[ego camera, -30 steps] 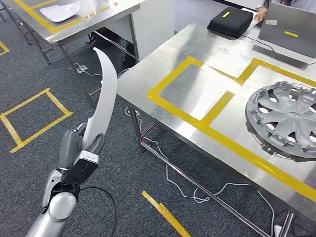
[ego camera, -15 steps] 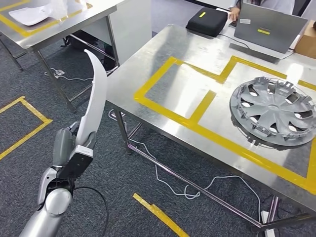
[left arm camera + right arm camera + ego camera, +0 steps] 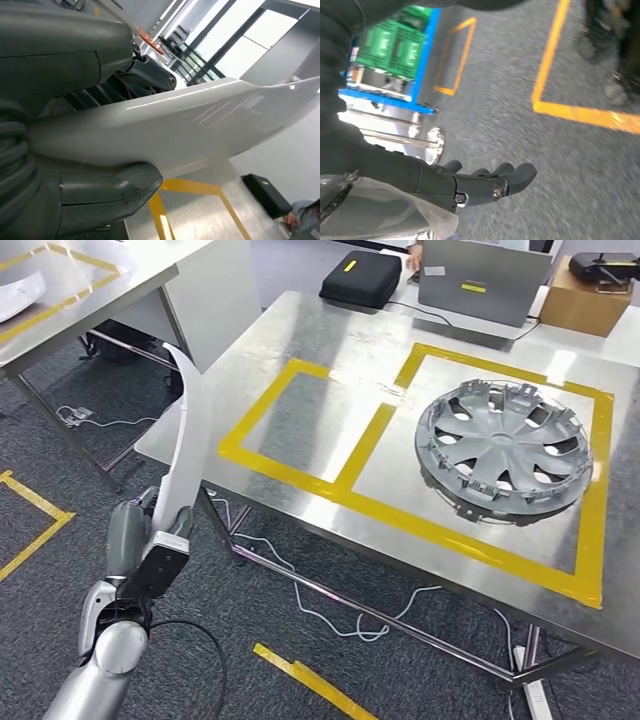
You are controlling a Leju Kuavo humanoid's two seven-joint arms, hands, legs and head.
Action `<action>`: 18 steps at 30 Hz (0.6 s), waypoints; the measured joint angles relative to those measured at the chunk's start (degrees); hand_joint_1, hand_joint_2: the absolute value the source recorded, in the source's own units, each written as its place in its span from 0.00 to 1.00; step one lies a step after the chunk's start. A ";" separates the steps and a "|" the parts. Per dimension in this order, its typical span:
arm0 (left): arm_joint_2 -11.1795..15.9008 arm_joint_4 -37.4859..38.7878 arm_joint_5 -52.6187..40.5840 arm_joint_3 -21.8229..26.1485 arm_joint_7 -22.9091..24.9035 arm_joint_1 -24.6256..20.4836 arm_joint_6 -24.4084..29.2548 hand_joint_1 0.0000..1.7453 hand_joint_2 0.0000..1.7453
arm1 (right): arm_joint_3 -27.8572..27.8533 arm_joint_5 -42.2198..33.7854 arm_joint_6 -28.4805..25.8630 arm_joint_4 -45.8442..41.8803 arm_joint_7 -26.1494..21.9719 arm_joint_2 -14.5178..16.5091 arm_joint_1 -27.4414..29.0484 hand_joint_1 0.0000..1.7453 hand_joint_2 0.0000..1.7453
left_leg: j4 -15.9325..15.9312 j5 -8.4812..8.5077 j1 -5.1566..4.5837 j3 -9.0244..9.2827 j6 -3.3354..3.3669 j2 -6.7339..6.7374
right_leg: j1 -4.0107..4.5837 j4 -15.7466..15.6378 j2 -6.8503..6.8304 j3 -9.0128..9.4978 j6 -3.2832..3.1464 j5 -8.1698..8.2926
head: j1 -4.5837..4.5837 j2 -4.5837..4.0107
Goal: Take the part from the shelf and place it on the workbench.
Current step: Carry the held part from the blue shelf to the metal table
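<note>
My left hand (image 3: 143,545) grips the lower end of a long, curved white part (image 3: 183,445), which stands upright at the near left corner of the steel workbench (image 3: 362,340), over the floor. In the left wrist view the glossy white part (image 3: 181,125) runs across my palm with the thumb (image 3: 94,200) closed under it. On the bench, yellow tape marks two boxes: a bare one (image 3: 302,425) and one holding a grey wheel cover (image 3: 502,450). My right hand (image 3: 486,182) hangs over the carpet, its fingers stretched out and holding nothing.
A black case (image 3: 361,278), a laptop (image 3: 483,280) and a cardboard box (image 3: 585,308) sit at the bench's far edge, where a person's hand (image 3: 413,254) shows. A second steel table (image 3: 113,285) stands at the left. Cables (image 3: 340,605) lie under the bench.
The whole picture has shifted left, so the camera has turned toward the workbench and it now sits nearer the middle. My left hand keeps its hold on the white part.
</note>
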 joint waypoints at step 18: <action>-0.30 0.57 -0.01 0.50 0.08 0.11 0.32 1.00 1.00 | -0.01 0.58 -0.07 0.25 -0.06 0.19 0.04 0.00 1.00 | -11.15 7.67 -0.02 2.94 3.19 -1.02 | -0.17 15.38 0.81 -8.35 3.06 -6.44 | 0.58 0.00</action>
